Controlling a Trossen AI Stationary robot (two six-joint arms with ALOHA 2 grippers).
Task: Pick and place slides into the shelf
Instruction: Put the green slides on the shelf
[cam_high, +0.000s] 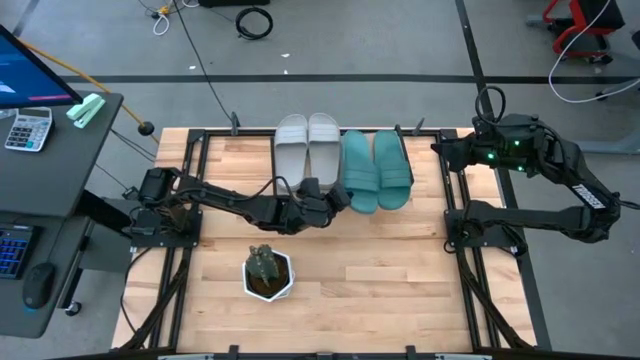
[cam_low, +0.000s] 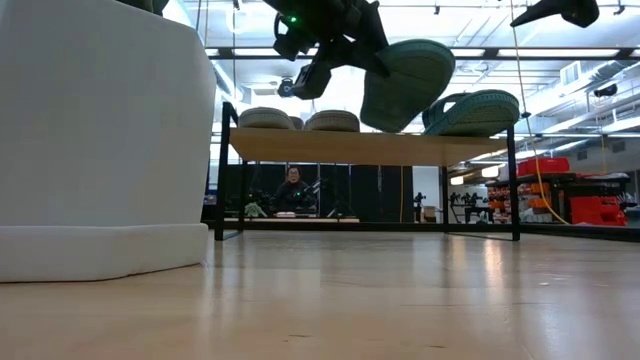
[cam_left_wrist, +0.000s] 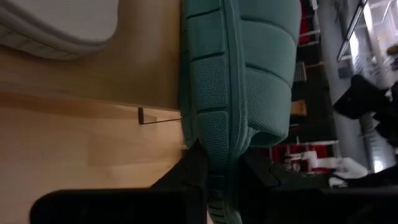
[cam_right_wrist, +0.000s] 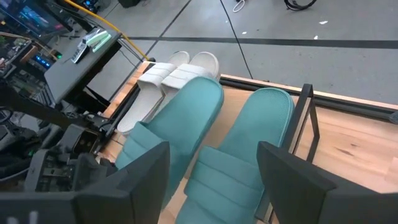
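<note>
Slides sit together at the far middle of the table: the light grey pair (cam_high: 307, 145) lies side by side on the shelf (cam_low: 370, 147), toes toward the far edge, and just to its right is the teal pair. The right teal slide (cam_high: 393, 168) rests flat on the shelf's board. The left teal slide (cam_high: 359, 173) is tilted, its near end raised above the board in the low view, pinched at that toe edge by the left gripper (cam_high: 335, 199), whose fingers (cam_left_wrist: 198, 169) are closed tight on the rim of the sole. The left arm reaches across from the table's left side toward the shelf's near edge.

The right gripper (cam_right_wrist: 211, 168) hangs well off to the right of the shelf, raised above the table, jaws part open and holding nothing; its view looks down on both teal slides.

A small potted plant (cam_high: 267, 272) in a white pot stands near the front of the table, apart from the shelf.
</note>
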